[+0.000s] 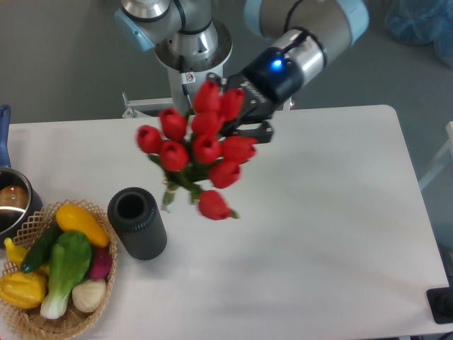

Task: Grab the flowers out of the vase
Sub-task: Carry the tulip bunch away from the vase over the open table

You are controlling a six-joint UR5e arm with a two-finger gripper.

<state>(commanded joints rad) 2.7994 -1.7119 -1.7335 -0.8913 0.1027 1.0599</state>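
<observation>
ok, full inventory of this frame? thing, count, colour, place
flowers: one bunch, about nine red buds with green stems, in the air right of the vase, clear of its mouth
vase: 1, dark grey, ribbed, upright on the table, empty mouth showing
basket: 1, tan wicker, bottom-left corner
vegetables: several in the basket, yellow, green, white, dark red
pot: 1, metal with blue handle, left edge, partly cut off
table: 1, white
arm: 1, grey and light blue, top centre
gripper: 1, black, behind the buds, holding the bunch
</observation>
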